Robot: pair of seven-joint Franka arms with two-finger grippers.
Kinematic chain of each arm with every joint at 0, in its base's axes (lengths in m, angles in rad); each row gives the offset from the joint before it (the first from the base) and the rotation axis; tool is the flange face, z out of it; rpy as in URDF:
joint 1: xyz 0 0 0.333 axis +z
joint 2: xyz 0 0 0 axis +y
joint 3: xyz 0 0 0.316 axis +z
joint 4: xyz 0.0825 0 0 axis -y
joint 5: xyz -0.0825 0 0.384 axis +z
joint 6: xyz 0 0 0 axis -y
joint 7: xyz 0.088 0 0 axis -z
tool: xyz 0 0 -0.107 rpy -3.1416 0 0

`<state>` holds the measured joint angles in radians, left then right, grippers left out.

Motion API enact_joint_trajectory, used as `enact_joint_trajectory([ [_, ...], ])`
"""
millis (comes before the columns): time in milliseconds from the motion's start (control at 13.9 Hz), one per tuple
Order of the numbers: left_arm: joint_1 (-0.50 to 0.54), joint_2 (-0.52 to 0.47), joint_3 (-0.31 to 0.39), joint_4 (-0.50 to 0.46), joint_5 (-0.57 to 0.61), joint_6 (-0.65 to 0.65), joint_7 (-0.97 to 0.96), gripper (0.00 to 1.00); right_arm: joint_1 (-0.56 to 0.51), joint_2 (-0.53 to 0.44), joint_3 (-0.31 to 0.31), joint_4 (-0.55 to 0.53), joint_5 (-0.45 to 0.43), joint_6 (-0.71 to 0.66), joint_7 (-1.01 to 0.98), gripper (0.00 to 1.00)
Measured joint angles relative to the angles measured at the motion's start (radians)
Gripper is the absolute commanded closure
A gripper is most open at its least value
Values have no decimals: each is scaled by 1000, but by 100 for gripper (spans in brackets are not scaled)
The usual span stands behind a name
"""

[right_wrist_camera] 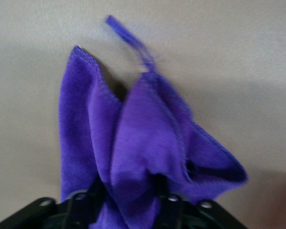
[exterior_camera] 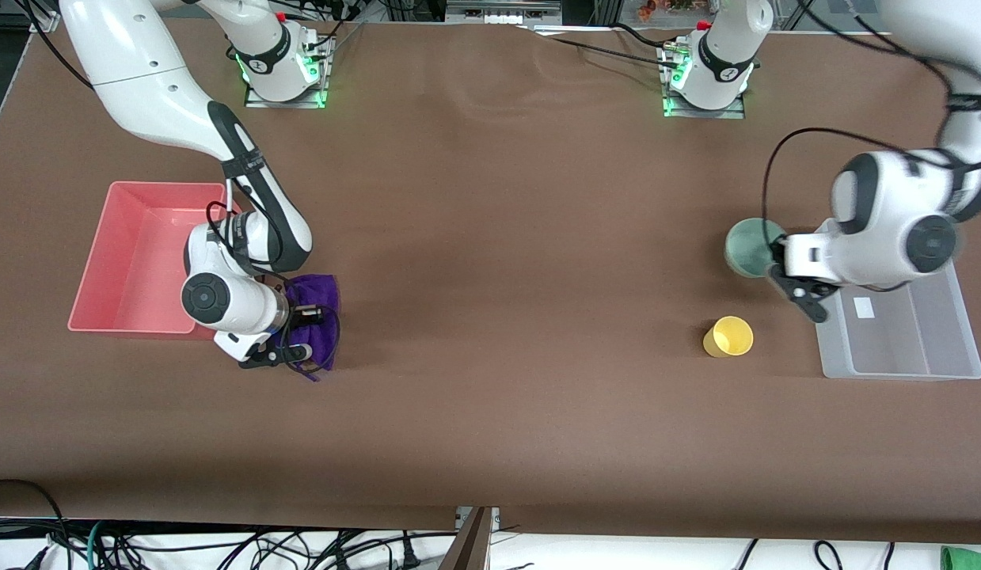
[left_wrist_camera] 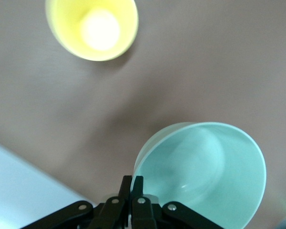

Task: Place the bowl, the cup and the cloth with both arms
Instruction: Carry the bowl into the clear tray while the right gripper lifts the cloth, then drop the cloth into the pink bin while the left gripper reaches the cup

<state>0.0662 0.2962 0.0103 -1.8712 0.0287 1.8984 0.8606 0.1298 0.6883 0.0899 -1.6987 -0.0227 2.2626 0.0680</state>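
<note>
Purple cloth (right_wrist_camera: 133,143) lies bunched between the right gripper's closing fingers, not yet clamped, at the front view's lower left beside the pink tray (exterior_camera: 102,261). At right, the left gripper (left_wrist_camera: 132,188) pinches the teal bowl's (left_wrist_camera: 205,167) rim above the table, beside the clear bin (exterior_camera: 910,340); the yellow cup (exterior_camera: 728,336) stands nearby.

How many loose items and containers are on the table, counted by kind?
Bowl: 1, the pale green bowl
Cup: 1, the yellow cup
Cloth: 1, the purple cloth
Bins: 2, the red bin and the clear bin
Total: 5
</note>
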Motion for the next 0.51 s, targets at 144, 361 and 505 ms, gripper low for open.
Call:
enact_joint_trajectory([
  [144,49,7,13,129,64,-84,52,100,4,-22,1,2,-1,-16,8,100],
  [361,174,94,19,190,108,-46,142,100,0,-121,-12,51,-10,-209,-16,100],
  [505,251,179,20,200,109,60,219,100,-7,-201,-49,133,-10,-437,-75,100],
])
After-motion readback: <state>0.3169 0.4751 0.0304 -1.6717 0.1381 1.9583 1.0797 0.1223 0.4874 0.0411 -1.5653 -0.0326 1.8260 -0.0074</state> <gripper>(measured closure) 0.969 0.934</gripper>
